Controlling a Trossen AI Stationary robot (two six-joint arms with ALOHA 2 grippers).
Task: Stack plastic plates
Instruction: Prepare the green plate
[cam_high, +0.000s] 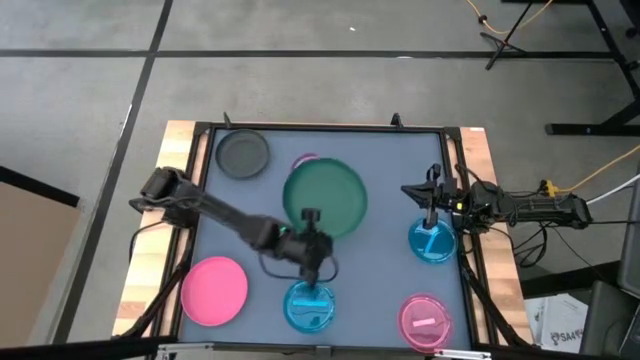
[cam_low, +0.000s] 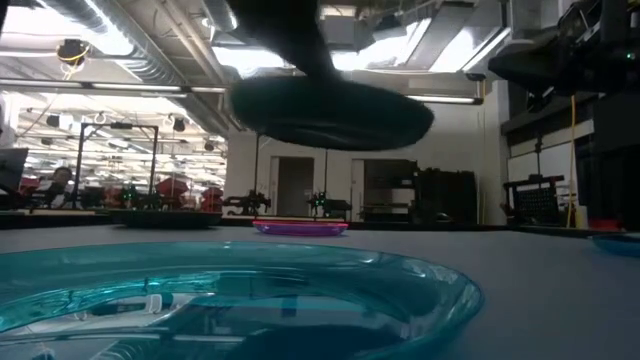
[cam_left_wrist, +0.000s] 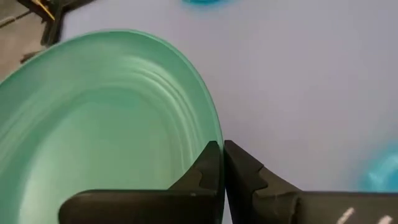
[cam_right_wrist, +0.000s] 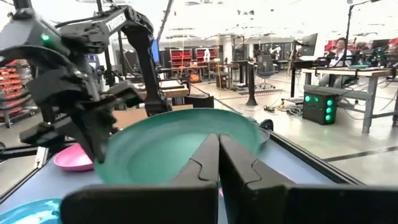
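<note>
The left end effector (cam_high: 312, 232) grasps the round, ridged green plate (cam_high: 325, 197) by its rim above the surface's (cam_high: 380, 280) centre, while the right end effector (cam_high: 433, 207) is clenched empty.

1. The left arm reaches across the bench's middle; its left gripper (cam_high: 312, 216) has its jaws pinched tight.
2. The right arm waits at the right edge, right gripper (cam_high: 432, 178) jaws together.

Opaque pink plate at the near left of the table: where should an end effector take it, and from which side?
Probably by the rim. The pink plate lies flat and shallow, offering only its raised edge. The left end effector is closer but holds the green plate lifted by its rim; after releasing, it could descend from above on the pink plate's inner edge, one finger inside, one outside.
</note>
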